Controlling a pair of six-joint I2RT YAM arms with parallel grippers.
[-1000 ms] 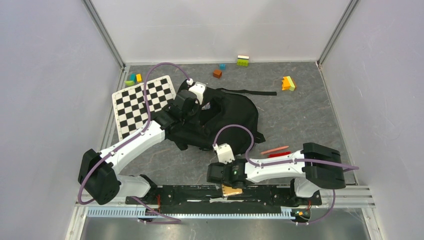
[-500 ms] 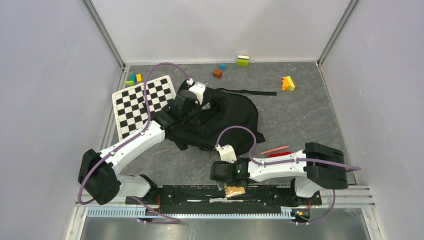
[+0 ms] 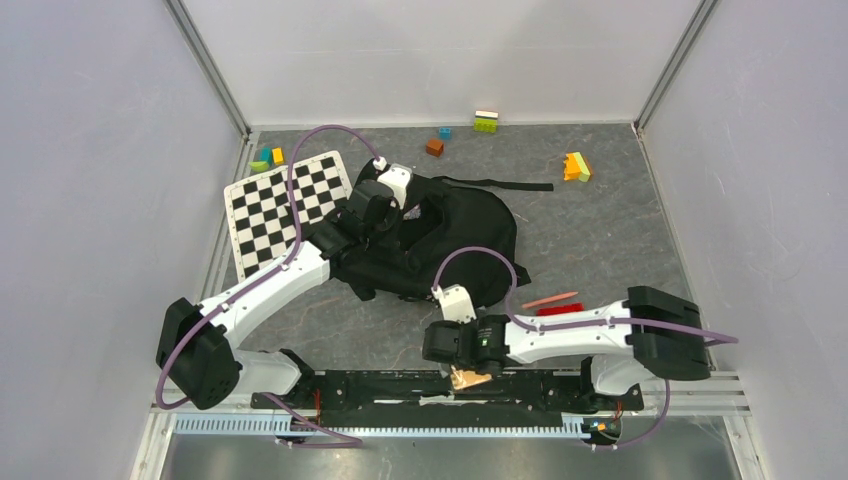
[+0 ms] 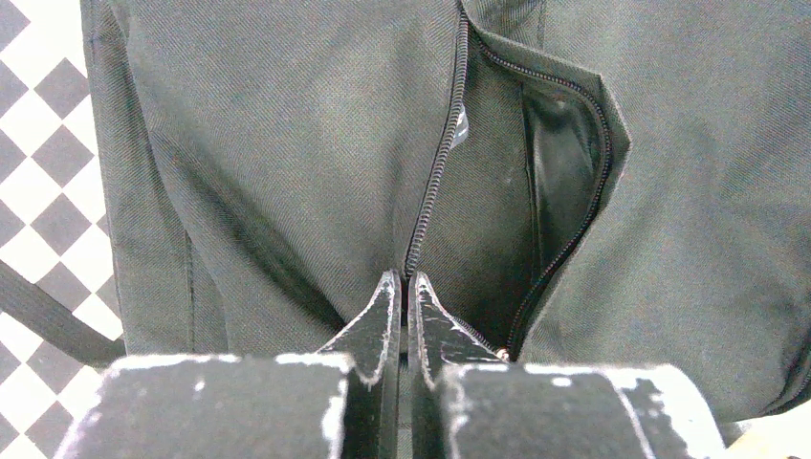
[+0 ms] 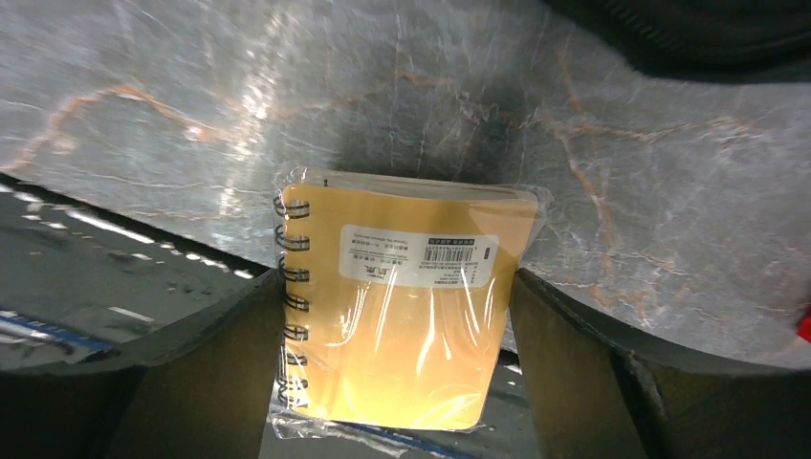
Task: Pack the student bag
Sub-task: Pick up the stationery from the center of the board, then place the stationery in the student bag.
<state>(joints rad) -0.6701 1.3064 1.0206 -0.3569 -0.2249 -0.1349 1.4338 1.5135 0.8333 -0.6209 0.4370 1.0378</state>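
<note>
Black student bag (image 3: 455, 235) lies left of centre on the grey surface (image 3: 610, 230), one pocket unzipped. Left pincer (image 4: 403, 292) is pinched together on its zip seam. Right pincer (image 5: 390, 316) clamps a plastic-wrapped yellow spiral notebook (image 5: 402, 335) at the near edge (white barcode label (image 5: 418, 256), print too small to read).

table (image 3: 600, 230): grey marbled | on it: student bag (image 3: 460, 235), checkerboard (image 3: 265, 210), scattered toy blocks (image 3: 576, 167), orange stick (image 3: 550, 299), flat red piece (image 3: 560, 309)

A robotics lab test cell: plain pale walls (image 3: 440, 60) on aluminium posts (image 3: 205, 65) box in a grey marbled bench (image 3: 600, 230) bearing a calibration checkerboard (image 3: 283, 208) and a black mounting rail (image 3: 380, 385).
</note>
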